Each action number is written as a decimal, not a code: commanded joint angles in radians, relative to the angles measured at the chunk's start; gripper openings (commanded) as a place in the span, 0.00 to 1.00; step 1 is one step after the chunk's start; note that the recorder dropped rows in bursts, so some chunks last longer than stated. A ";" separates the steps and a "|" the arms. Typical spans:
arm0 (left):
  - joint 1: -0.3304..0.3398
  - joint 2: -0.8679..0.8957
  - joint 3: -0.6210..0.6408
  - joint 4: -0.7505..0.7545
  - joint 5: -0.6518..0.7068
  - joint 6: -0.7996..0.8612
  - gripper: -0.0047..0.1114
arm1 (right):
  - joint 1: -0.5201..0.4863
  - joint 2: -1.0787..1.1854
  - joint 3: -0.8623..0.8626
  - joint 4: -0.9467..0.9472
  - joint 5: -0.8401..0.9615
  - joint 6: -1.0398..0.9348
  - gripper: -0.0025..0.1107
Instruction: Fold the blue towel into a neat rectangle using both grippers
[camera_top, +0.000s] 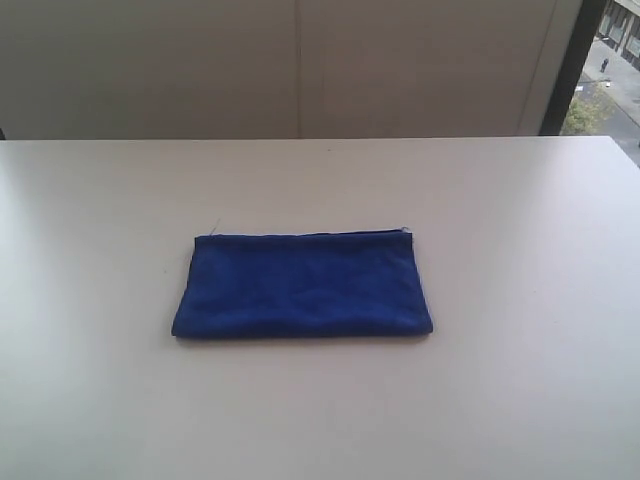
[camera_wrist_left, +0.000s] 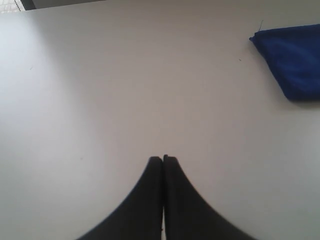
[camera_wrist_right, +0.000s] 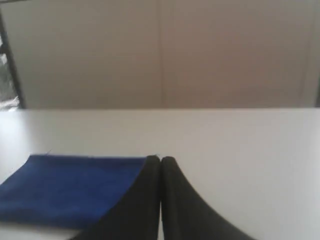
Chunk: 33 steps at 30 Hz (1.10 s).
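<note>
**Item inspected:** the blue towel (camera_top: 300, 285) lies flat at about the middle of the white table (camera_top: 520, 220). Its long edges run from 9 o'clock to 3 o'clock in the exterior view. It shows as 1 compact rectangle with the edges stacked closely. There is a pale speck (camera_top: 405, 230) at its 1 o'clock corner, possibly the label, but it is too small to confirm.

**End effectors:** the left gripper (camera_wrist_left: 163, 159) has its jaws pressed together with nothing between them. It is over bare table, well apart from the towel's corner. The right gripper (camera_wrist_right: 160, 159) is likewise pinched closed and empty. Its wrist camera looks past the jaws at 1 end of the cloth. No arm appears in the exterior view, so neither gripper is at the towel.

**Assessment:**
- With 2 closed, empty grippers off the cloth, the arms are clear, the right one still moving, and the towel lies undisturbed.
- The fold looks complete or nearly so.
- The 7 o'clock corner flares slightly wider than the far edge, a minor untidiness.
- If a further fold is intended, both sets of jaws must open before approaching the short ends at 9 and 3 o'clock.
- Soft microfibre may slip or drag a layer if it is gripped shallowly.
</note>
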<state>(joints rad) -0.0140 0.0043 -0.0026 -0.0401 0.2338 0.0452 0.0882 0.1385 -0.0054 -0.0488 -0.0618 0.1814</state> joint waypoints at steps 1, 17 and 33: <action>0.002 -0.004 0.003 -0.013 -0.001 0.004 0.04 | -0.183 -0.138 0.005 -0.004 0.116 0.002 0.02; 0.002 -0.004 0.003 -0.012 -0.003 0.006 0.04 | -0.286 -0.138 0.005 -0.028 0.406 -0.048 0.02; 0.002 -0.004 0.003 -0.012 -0.001 0.006 0.04 | -0.147 -0.138 0.005 -0.028 0.406 -0.048 0.02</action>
<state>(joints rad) -0.0140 0.0043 -0.0026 -0.0401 0.2301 0.0452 -0.0637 0.0061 -0.0012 -0.0680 0.3446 0.1386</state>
